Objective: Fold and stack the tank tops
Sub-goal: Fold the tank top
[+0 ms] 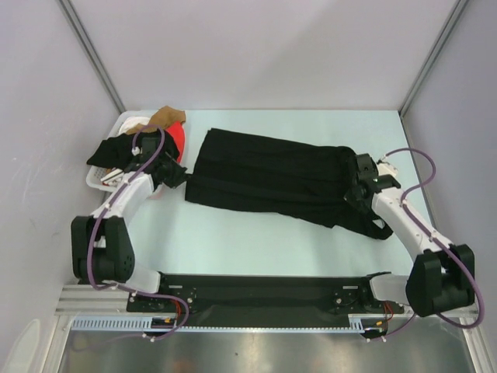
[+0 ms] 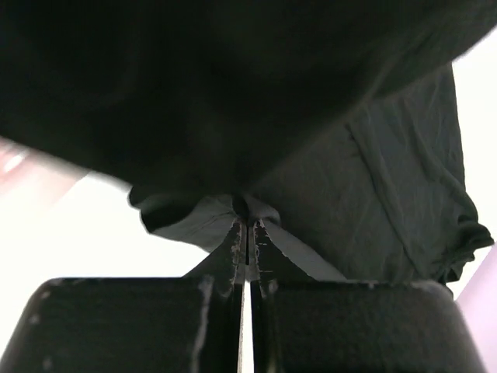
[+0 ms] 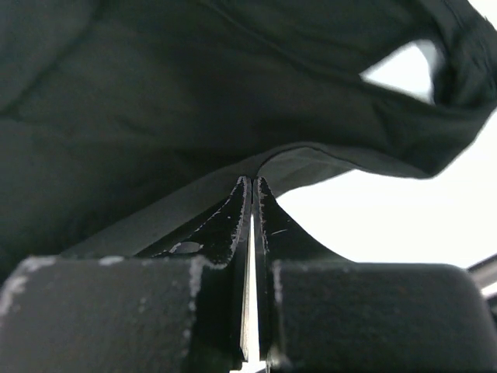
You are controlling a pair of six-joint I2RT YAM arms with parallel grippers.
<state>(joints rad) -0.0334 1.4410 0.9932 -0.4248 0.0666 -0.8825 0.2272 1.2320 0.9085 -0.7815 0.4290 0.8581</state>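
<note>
The large black tank top [image 1: 272,177] is stretched across the middle of the table between my two grippers. Its left end is pinched in my left gripper [image 1: 175,177], which is shut on the fabric. In the left wrist view the fingertips [image 2: 247,221] meet on a bunched fold of the black tank top [image 2: 373,194]. My right gripper [image 1: 359,186] is shut on the right end, near the straps. The right wrist view shows the jaws [image 3: 252,180] closed on an edge of the dark cloth [image 3: 155,101]. The red tank top [image 1: 178,140] lies in the basket, mostly hidden.
A white basket [image 1: 96,180] stands at the far left, behind my left arm. A brown cloth [image 1: 163,116] and another black garment [image 1: 109,151] hang over it. Grey walls close in the table on three sides.
</note>
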